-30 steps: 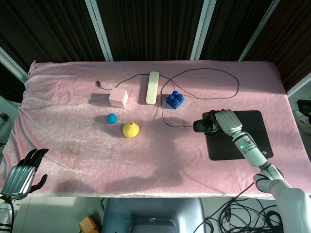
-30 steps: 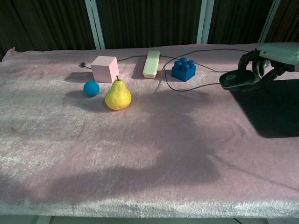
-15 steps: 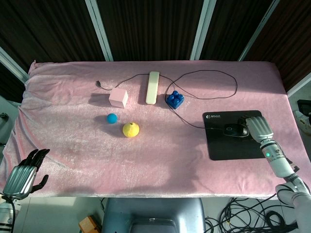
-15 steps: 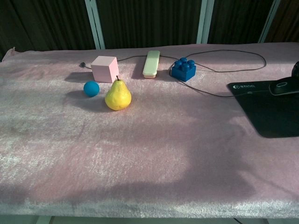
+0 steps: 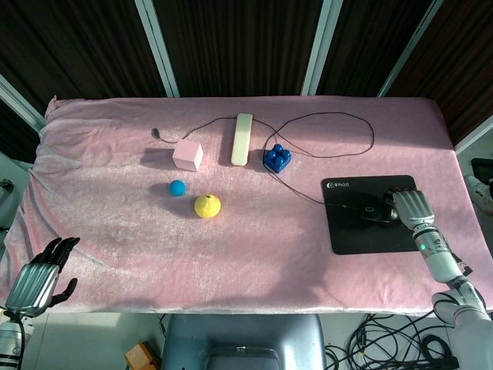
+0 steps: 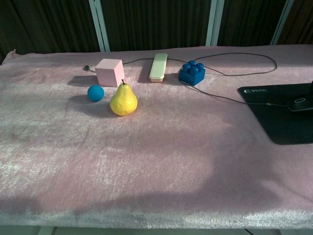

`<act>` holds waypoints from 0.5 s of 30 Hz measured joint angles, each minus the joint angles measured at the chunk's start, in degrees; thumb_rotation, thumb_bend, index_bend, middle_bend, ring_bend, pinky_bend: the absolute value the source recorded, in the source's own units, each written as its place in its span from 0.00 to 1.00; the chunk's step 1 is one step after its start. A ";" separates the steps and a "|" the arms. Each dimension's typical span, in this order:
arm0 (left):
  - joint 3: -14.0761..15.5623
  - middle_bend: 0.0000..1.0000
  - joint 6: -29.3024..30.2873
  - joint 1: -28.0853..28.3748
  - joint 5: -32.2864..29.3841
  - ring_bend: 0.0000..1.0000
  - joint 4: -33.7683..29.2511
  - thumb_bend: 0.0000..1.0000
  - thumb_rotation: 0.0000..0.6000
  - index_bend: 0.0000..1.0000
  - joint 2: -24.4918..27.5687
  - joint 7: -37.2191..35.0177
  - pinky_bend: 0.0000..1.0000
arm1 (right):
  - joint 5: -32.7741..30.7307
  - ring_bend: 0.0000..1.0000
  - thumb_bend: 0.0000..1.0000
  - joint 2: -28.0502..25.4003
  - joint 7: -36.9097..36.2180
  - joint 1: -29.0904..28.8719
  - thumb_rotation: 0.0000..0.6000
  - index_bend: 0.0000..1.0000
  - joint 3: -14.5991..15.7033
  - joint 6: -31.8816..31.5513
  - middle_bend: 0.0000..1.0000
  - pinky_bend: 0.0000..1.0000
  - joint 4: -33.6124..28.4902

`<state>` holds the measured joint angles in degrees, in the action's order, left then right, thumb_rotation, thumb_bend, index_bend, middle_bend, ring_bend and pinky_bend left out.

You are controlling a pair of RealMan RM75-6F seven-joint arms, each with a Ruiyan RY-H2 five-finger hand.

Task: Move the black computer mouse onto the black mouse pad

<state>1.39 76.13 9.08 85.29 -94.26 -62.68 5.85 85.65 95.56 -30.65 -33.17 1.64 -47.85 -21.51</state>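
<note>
The black mouse pad (image 5: 362,231) lies at the right of the pink-covered table, and it also shows in the chest view (image 6: 276,122). The black computer mouse (image 5: 374,210) is over the pad's middle, low on it; I cannot tell whether it touches. At the chest view's right edge the mouse (image 6: 300,104) shows only in part. My right hand (image 5: 409,206) grips the mouse's right end from the side. The mouse's thin cable (image 5: 362,123) loops back across the table. My left hand (image 5: 35,282) is raised above the table's front left corner, fingers apart, holding nothing.
Left of the pad are a blue toy block (image 5: 277,158), a cream bar (image 5: 242,139), a pink cube (image 5: 187,155), a small blue ball (image 5: 178,187) and a yellow pear (image 5: 207,206). The cable passes right beside the blue block.
My right hand carried the mouse rightward from the pad's left edge to over its middle, and the cable trailed after it. The left hand barely moved.
</note>
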 measured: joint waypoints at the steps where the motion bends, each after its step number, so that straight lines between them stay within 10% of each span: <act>1: 0.00 0.11 0.03 -0.01 0.02 0.07 0.01 0.39 1.00 0.10 0.02 -0.07 0.31 | 0.27 0.34 0.50 0.14 -0.41 -0.03 1.00 0.56 0.12 0.05 0.35 0.41 0.18; 10: -0.03 0.11 0.24 -0.12 0.00 0.07 -0.02 0.39 1.00 0.10 0.14 -0.19 0.32 | 0.52 0.14 0.43 1.32 0.90 0.90 1.00 0.06 -0.66 -4.45 0.13 0.32 1.78; 15: -0.07 0.11 0.16 -0.07 -0.08 0.07 0.03 0.39 1.00 0.10 0.06 0.05 0.31 | 0.85 0.07 0.29 0.39 0.81 1.94 1.00 0.00 -1.21 -10.08 0.04 0.25 -0.41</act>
<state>1.32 76.29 9.01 85.21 -94.23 -62.61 5.89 86.51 95.95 -29.83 -31.23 0.44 -57.93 -21.92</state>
